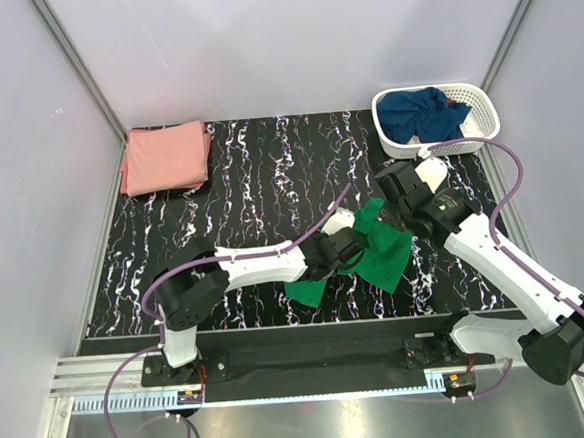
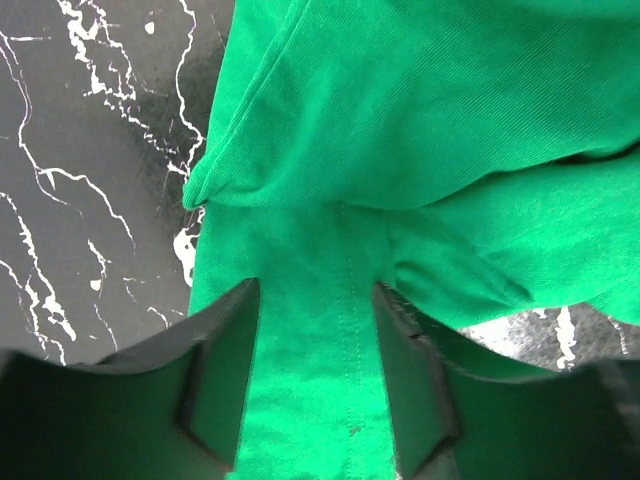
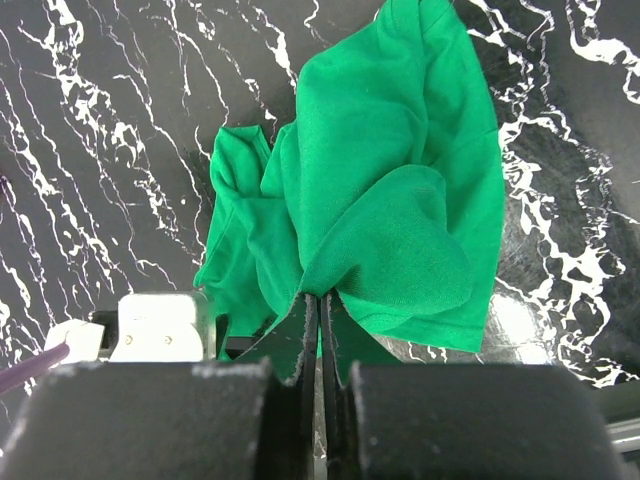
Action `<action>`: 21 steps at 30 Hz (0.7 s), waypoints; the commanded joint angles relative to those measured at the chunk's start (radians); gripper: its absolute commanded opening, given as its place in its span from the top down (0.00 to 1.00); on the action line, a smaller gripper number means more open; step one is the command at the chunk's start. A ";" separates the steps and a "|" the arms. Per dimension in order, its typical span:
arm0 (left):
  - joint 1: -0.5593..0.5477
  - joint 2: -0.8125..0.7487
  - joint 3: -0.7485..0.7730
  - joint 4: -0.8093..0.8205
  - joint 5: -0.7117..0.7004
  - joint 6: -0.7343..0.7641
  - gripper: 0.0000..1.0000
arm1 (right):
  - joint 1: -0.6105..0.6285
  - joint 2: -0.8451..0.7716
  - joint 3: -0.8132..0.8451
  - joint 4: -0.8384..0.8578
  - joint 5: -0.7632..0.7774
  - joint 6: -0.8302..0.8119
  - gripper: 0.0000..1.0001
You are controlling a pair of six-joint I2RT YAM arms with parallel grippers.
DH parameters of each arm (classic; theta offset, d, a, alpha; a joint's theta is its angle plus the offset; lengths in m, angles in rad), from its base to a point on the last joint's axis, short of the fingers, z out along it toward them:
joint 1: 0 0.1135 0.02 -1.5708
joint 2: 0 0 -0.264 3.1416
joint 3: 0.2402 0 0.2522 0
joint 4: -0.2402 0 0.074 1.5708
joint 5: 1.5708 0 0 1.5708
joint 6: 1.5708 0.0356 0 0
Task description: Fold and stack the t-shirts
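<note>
We're about halfway back over the tabletop, a little right of the middle, and the green t-shirt (image 1: 384, 251) sits there in a crumpled heap between the two arms; the right gripper (image 3: 320, 312) is clamped tight on a fold of it, fingers pressed together with only cloth between them; the left gripper (image 2: 317, 310) stands about half wide, straddling a seamed strip of the same shirt, and we can't see the pads biting yet. Here's the danger as we judge it: if the arms draw apart before the left side has a proper hold, the strip may slide out and the shirt would swing from the right pinch alone; and the cloth under the left jaws is layered, so a close here could trap two thicknesses and the spread would come out twisted. The right hold looks thin too, just an edge of fabric, and a sharp tug could pull it free; the wrists are also very near each other, so a careless turn risks a knock. Meanwhile the pink t-shirt (image 1: 165, 158) lies folded at the far left corner; the navy t-shirt (image 1: 420, 113) is bunched in the white basket (image 1: 487, 117) at the far right corner, waiting.
</note>
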 commanded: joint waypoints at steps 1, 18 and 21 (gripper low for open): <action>-0.003 -0.014 0.006 0.053 -0.028 -0.013 0.57 | -0.010 -0.014 -0.011 0.041 -0.019 -0.007 1.00; 0.017 -0.209 -0.077 0.105 0.072 -0.099 0.72 | -0.031 -0.030 -0.054 0.055 -0.054 -0.001 1.00; 0.014 -0.160 -0.049 0.104 0.070 -0.119 0.56 | -0.033 -0.040 -0.057 0.041 -0.060 0.008 1.00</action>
